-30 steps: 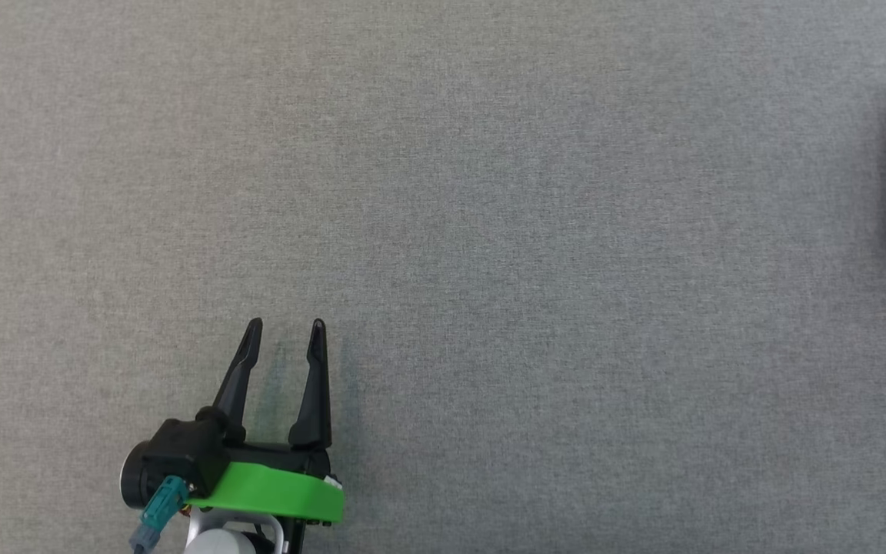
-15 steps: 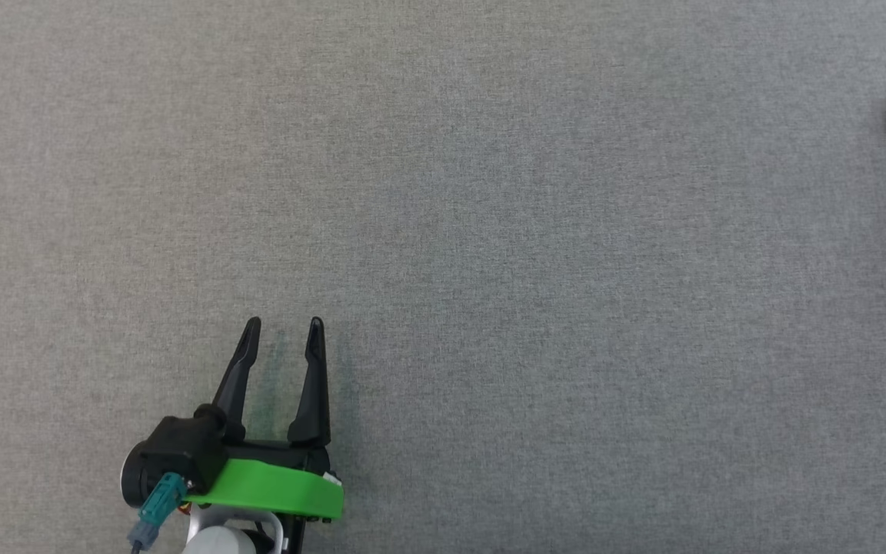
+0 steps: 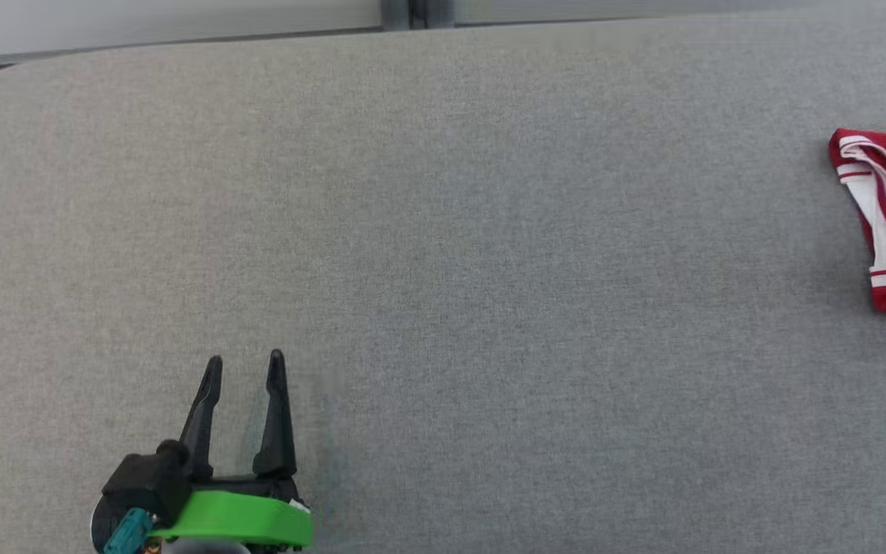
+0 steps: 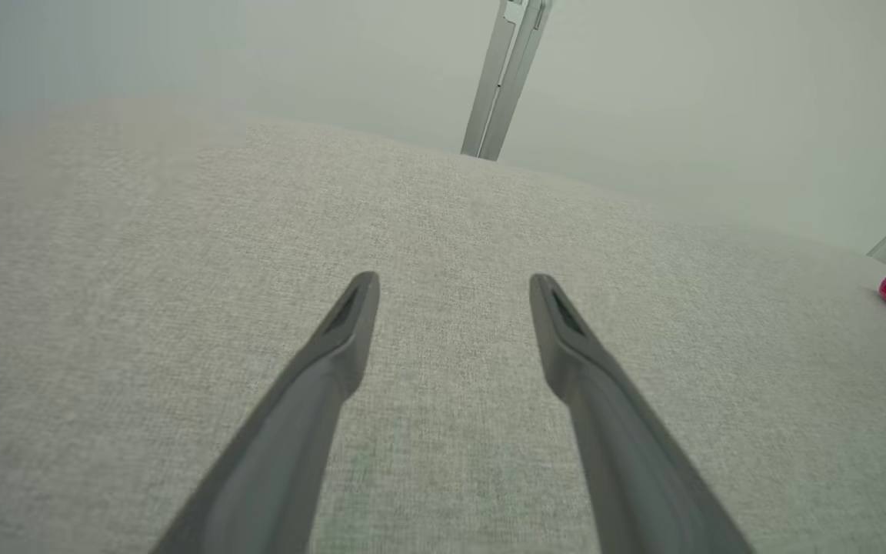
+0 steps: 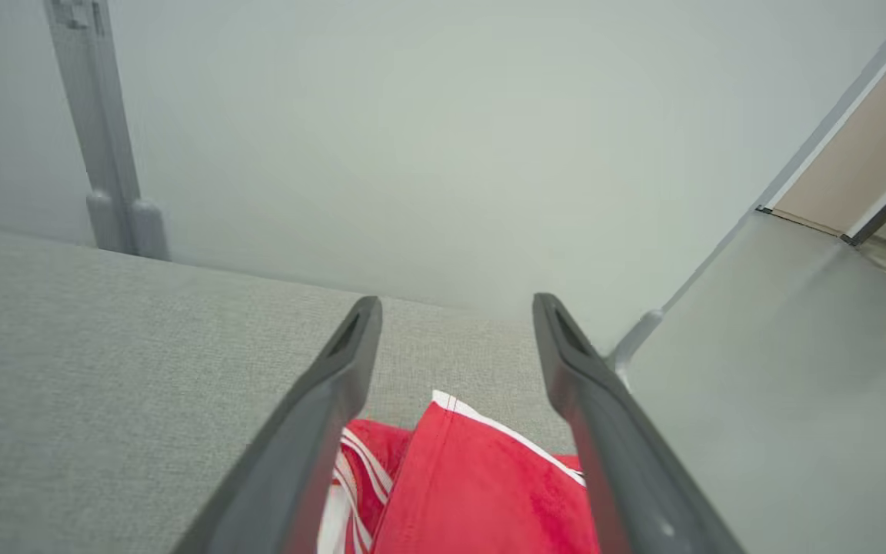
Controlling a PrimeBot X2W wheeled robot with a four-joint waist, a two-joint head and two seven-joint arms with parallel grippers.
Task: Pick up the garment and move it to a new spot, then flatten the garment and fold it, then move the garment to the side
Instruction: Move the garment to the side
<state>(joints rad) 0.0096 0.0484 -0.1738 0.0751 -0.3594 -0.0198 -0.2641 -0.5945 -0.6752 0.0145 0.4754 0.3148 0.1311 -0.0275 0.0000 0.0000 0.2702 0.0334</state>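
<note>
I see the garment (image 3: 885, 231) cut off at my head view's edge; right gripper (image 5: 456, 302) hangs over it, spread wide; left gripper (image 3: 245, 358) low, also spread.

The grey woven-fabric surface (image 3: 489, 269) lay open across nearly its whole width, from its rounded far-left corner towards the right, giving broad passage in every direction. One obstacle lay on it: the crumpled red garment with white stripes (image 3: 885, 223), at the right edge of the head view, well apart from the black left gripper on its green collar (image 3: 245, 358) low at the left. Bare fabric showed between that gripper's parted fingers (image 4: 351, 323) and ahead of them. Behind the far edge a pale wall (image 3: 143, 23) with a grey metal post (image 3: 410, 11) closed off that side. The right gripper (image 5: 456, 306) hung over the garment, fingers spread, with a frosted grey panel (image 5: 758, 385) close beside it on the right.
</note>
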